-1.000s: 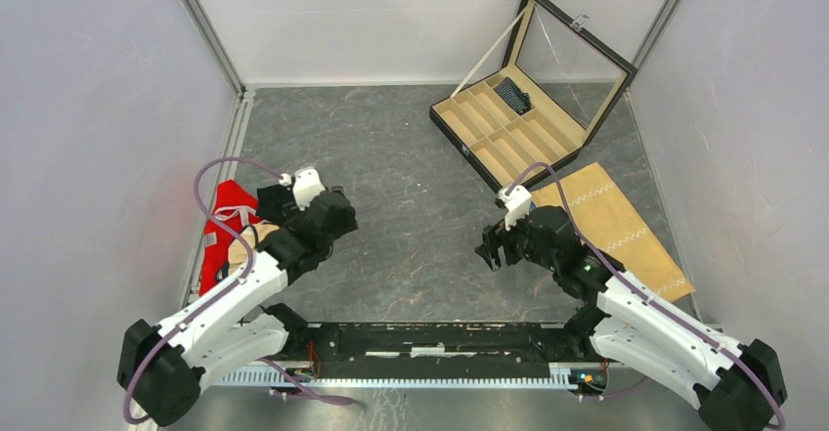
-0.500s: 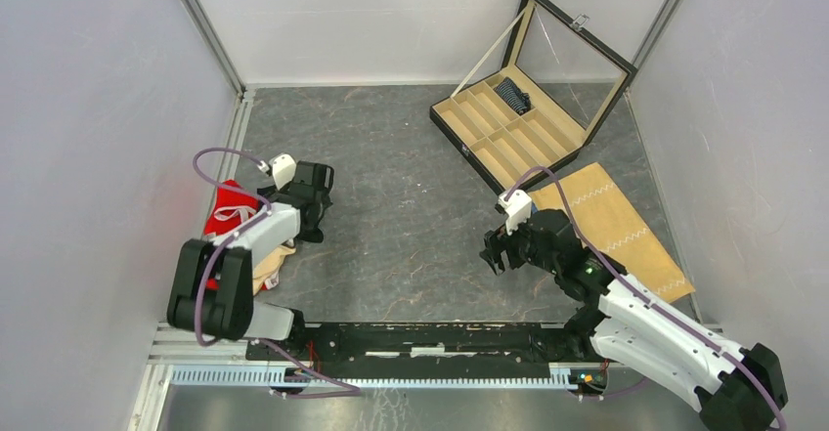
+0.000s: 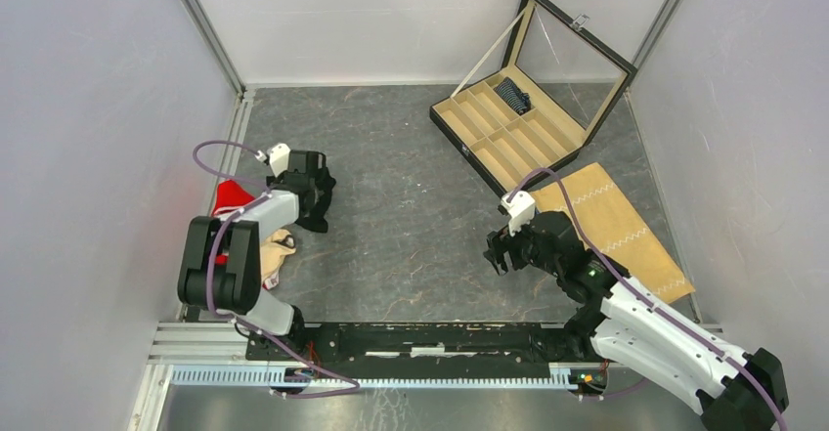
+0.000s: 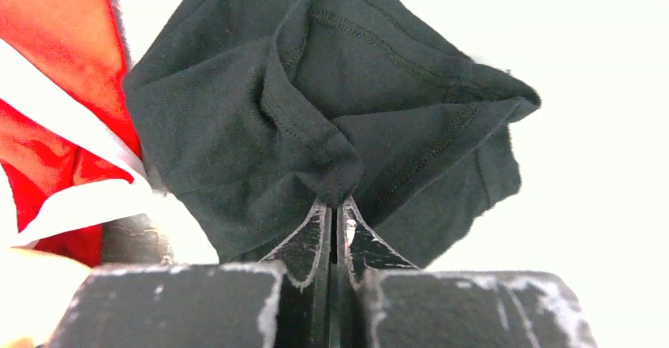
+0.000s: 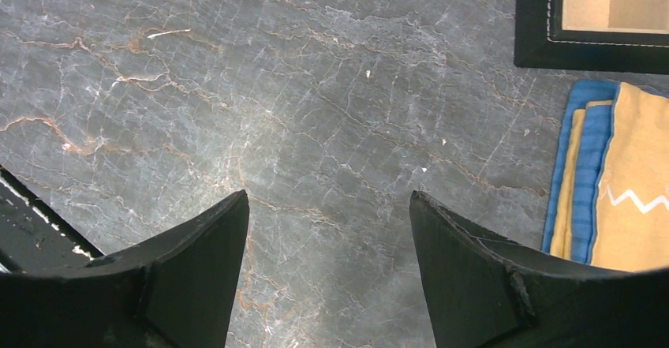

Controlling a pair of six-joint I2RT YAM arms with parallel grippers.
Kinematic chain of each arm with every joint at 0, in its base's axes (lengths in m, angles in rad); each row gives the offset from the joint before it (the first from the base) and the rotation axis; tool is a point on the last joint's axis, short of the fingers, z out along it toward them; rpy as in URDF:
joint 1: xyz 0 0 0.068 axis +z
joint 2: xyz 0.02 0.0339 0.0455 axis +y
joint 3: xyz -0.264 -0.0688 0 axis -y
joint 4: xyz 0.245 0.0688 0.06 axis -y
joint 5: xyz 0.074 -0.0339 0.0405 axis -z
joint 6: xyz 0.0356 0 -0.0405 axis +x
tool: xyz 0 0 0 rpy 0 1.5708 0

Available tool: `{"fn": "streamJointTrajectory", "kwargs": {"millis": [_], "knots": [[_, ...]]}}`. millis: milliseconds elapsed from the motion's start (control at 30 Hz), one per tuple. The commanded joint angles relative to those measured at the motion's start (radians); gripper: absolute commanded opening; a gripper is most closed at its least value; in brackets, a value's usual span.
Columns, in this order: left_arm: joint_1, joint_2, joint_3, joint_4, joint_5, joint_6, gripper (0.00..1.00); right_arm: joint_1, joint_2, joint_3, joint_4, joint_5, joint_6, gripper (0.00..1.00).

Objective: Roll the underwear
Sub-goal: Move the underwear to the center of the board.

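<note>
**L wrist cam.** Left pincer is pressed together on a bunched fold of the black underwear. The pinch sits near the mid of the near edge. The rest of the cloth fans out ahead of the tips, to both sides. It is crumpled, so the long axis can't be told for sure; it seems to run across the line of the jaws, not along it. A red cloth with a white band is seen just beside it at left, touching or overlapping at the edge. Backgrd is blown out white.

**Top cam.** L arm is folded back on itself at the left side of the table, by a pile of red and cream cloth. From above, the held piece is not told apart from the dark pincer. Far right: an open box w/ a striped roll in one slot. A tan cloth lies nr the R arm.

**R wrist cam.** Right pincer is spread wide, nothing between the tips, only bare table below. Box corner and tan cloth are seen at the right edge.

**Judgement.** L arm is the nearer one by far; R is well apart, across the table. Next, the piece probably needs to be laid flat on open table between the arms before any rolling.
</note>
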Motion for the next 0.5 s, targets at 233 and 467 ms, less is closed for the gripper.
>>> {"fn": "streamJointTrajectory", "kwargs": {"millis": [233, 467], "knots": [[-0.395, -0.383, -0.023, 0.015, 0.119, -0.026, 0.02, 0.004, -0.084, -0.014, 0.047, 0.187, 0.034, 0.86], [-0.624, -0.575, -0.190, 0.012, 0.255, -0.097, 0.02, 0.005, -0.084, -0.018, 0.031, 0.338, 0.130, 0.92]]}}
